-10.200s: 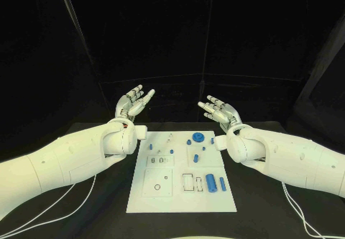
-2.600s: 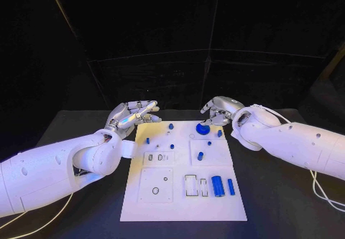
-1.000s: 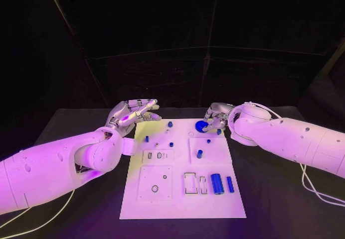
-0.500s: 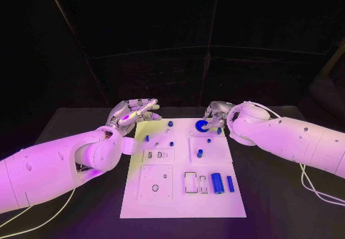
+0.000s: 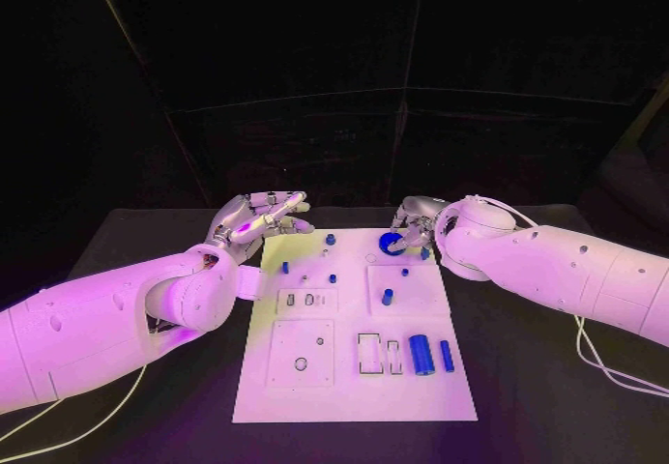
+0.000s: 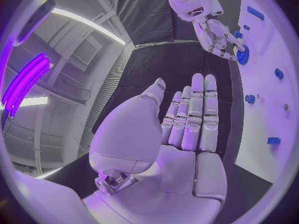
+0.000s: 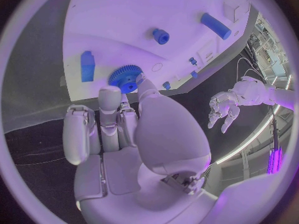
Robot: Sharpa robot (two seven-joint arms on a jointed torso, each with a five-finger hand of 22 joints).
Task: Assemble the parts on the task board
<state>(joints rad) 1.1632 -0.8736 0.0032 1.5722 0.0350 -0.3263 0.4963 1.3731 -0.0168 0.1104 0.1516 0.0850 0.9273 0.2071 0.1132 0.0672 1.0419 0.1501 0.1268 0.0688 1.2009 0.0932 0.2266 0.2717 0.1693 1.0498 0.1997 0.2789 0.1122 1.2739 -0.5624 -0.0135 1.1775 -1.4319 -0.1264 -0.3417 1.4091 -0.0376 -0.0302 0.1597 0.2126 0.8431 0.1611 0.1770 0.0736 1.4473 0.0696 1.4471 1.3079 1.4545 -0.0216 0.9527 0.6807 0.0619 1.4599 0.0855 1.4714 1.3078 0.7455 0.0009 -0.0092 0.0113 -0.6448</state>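
At the task board's [image 5: 356,387] one o'clock corner, the right hand [image 5: 414,220] pinches the blue gear [image 5: 392,245]; the left hand [image 5: 254,224] hovers at eleven o'clock, fingers loosely apart, holding nothing.

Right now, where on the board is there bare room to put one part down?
The near strip of the task board, below the square plate and the big blue cylinder, is bare. The far end is crowded: small pegs, the blue gear, and the right hand on it.

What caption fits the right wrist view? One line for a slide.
Right hand closing its fingertips on the blue gear at the white board's edge.
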